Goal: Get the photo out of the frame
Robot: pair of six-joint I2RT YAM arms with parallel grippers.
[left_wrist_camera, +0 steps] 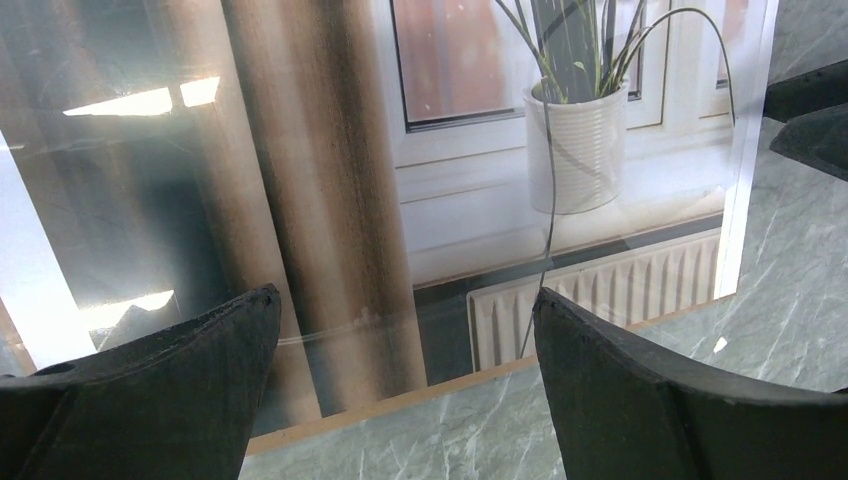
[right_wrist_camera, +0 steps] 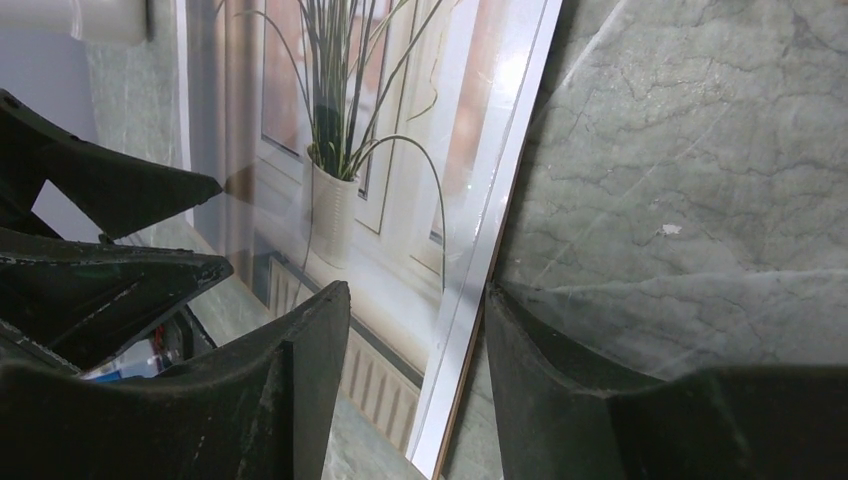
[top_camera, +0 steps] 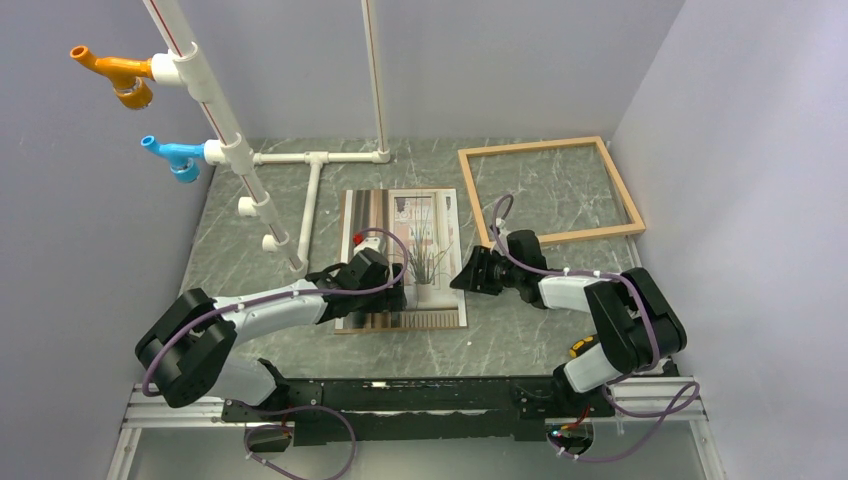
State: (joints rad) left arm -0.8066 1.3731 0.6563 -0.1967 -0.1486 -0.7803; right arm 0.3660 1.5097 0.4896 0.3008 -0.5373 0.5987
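Note:
The photo (top_camera: pixel 425 225) of a potted spiky plant lies face up on the grey table, outside the frame. Empty, the light-wood frame (top_camera: pixel 530 146) lies flat at the back right. My left gripper (top_camera: pixel 392 290) hovers open over the photo's near-left part. In the left wrist view its fingertips (left_wrist_camera: pixel 262 300) are both over the photo, inside its near edge, without touching it. My right gripper (top_camera: pixel 462 275) is at the photo's right edge. Seen from the right wrist, the right gripper (right_wrist_camera: pixel 418 292) is open, its jaws on either side of the photo's (right_wrist_camera: pixel 400 150) edge.
A clear glossy sheet (right_wrist_camera: pixel 650 250) seems to lie over the photo and end at about its right edge. A white pipe structure (top_camera: pixel 300 190) with an orange fitting (top_camera: pixel 115 72) and a blue fitting (top_camera: pixel 175 155) stands at the back left. Walls close three sides.

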